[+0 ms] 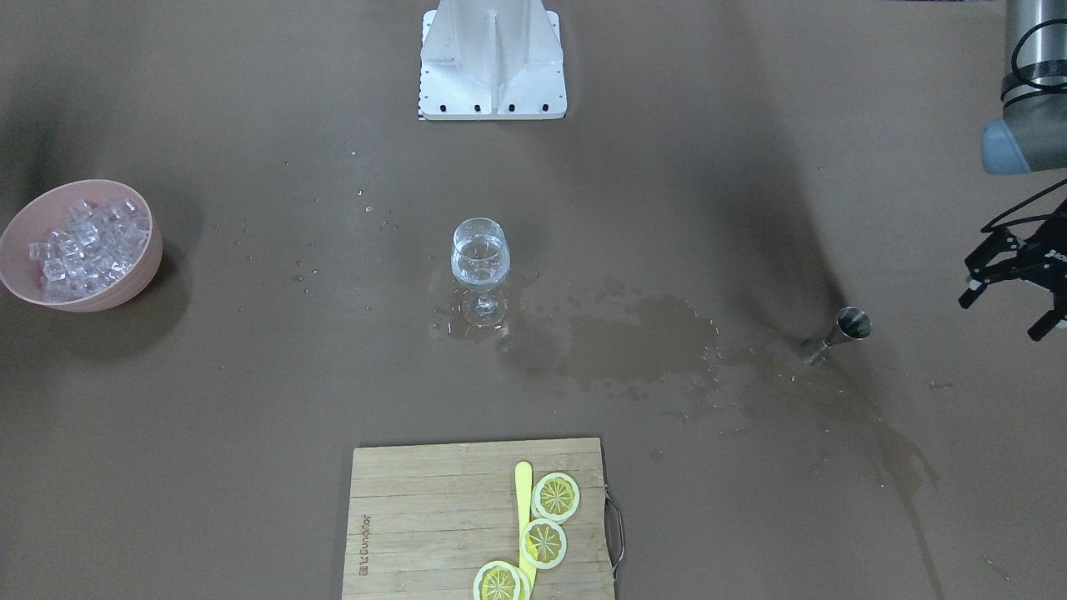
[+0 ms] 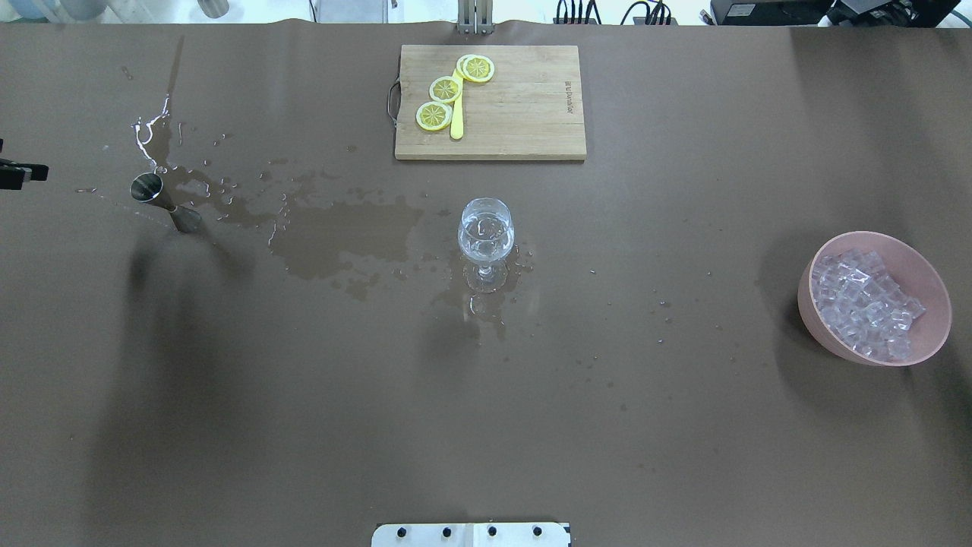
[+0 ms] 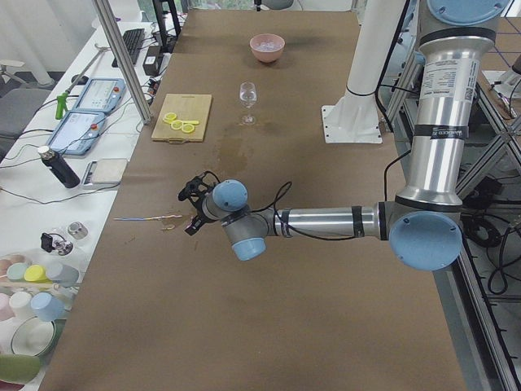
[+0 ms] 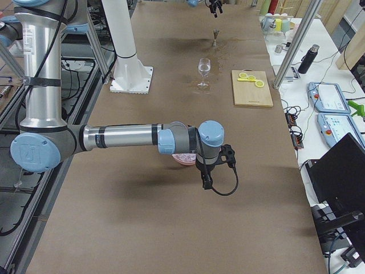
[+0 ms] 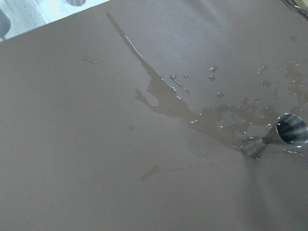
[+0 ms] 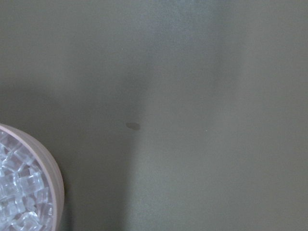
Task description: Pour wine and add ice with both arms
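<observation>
The wine (image 1: 479,258) sits in the stemmed glass (image 1: 483,310) in the middle of the worktop (image 1: 250,417), so adding ice looks to be the step in hand. The ice (image 1: 83,248) is heaped in the pink bowl (image 1: 140,283) on the robot's right. The right pincer (image 4: 207,180) hangs just beside that bowl, far nearer to it than the left one (open or closed, I cannot tell). The glass is well apart, toward the robot's left. The left pincer (image 1: 1003,315) is spread open and empty, near the metal measuring cup (image 1: 842,332).
</observation>
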Tool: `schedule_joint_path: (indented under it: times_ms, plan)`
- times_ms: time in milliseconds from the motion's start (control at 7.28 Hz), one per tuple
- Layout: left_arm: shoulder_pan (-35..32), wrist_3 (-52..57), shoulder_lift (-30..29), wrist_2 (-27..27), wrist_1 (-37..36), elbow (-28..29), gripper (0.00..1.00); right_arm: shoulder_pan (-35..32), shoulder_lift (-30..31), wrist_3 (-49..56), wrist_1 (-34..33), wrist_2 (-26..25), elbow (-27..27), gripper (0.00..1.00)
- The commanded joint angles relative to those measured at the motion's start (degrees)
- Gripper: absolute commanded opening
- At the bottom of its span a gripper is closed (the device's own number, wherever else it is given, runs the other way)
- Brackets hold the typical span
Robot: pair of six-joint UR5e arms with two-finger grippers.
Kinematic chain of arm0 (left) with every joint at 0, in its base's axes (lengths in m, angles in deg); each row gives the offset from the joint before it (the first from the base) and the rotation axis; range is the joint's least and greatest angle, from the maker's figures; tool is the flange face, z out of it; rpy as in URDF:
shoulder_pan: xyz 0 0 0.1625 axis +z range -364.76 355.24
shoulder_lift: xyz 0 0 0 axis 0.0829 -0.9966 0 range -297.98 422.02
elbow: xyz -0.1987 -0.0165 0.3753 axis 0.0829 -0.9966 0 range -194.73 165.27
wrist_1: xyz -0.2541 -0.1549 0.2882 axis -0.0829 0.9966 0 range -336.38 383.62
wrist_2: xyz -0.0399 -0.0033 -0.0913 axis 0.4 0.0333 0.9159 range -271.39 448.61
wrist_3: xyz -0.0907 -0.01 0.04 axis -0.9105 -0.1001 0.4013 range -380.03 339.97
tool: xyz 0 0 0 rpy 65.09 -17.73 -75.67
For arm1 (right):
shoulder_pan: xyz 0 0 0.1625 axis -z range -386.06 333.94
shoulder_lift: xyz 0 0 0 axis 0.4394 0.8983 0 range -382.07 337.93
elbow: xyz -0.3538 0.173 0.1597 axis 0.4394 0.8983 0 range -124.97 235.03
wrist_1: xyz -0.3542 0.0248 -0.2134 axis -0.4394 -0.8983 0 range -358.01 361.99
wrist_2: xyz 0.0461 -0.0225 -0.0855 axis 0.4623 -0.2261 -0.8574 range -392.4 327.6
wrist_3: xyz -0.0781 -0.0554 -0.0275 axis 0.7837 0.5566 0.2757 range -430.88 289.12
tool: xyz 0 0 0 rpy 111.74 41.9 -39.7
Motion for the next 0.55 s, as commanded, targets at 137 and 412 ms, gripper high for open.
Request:
schedule_joint_path:
  times_ms: [137, 412]
  plan:
    - [5.97, -2.53, 1.12, -6.01, 10.59, 1.11, 0.97, 0.02, 0.01, 0.00, 0.00, 0.03, -0.39, 1.00]
    - [10.35, -4.10, 1.12, -12.49, 14.28, 1.11, 0.97, -0.06, 0.10, 0.00, 0.00, 0.73, -0.39, 1.00]
